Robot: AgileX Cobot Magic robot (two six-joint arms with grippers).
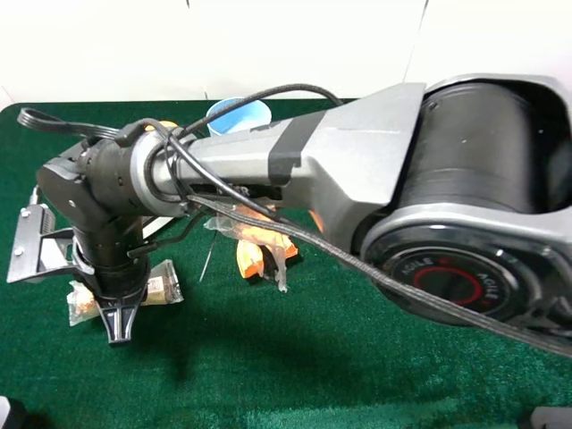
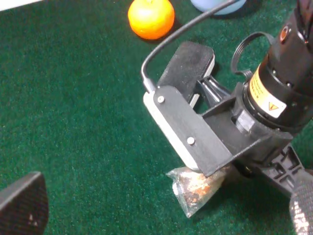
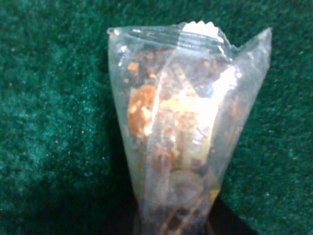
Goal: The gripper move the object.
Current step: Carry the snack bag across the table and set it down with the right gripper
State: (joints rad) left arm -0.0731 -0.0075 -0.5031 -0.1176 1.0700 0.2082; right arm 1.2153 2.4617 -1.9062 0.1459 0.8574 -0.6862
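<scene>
Right gripper (image 1: 117, 323): I have it stretched across to the left side of the desk, pointing straight down, fingers closed on the middle of the snack bar (image 1: 159, 284).

Snack bar: on the green mat (image 1: 313, 357), close to the desk's left edge. A crinkled wrapper end sticks out on either side of the claw (my right wrist camera shows crumbly brown filling through clear plastic, pinched narrow where the fingers meet it).

Left gripper (image 2: 164, 205): fingers spread wide with nothing between them, over the mat on the front side of the snack bar and apart from it.

Orange (image 2: 151, 18): toward the back edge, well apart from the snack bar.

Blue cup (image 1: 237, 112): at the back edge, near the orange, partly hidden from me by the right arm.

Wrapped orange wedge (image 1: 259, 250): mid-desk under the right arm, to the right of the snack bar and not touching it.
</scene>
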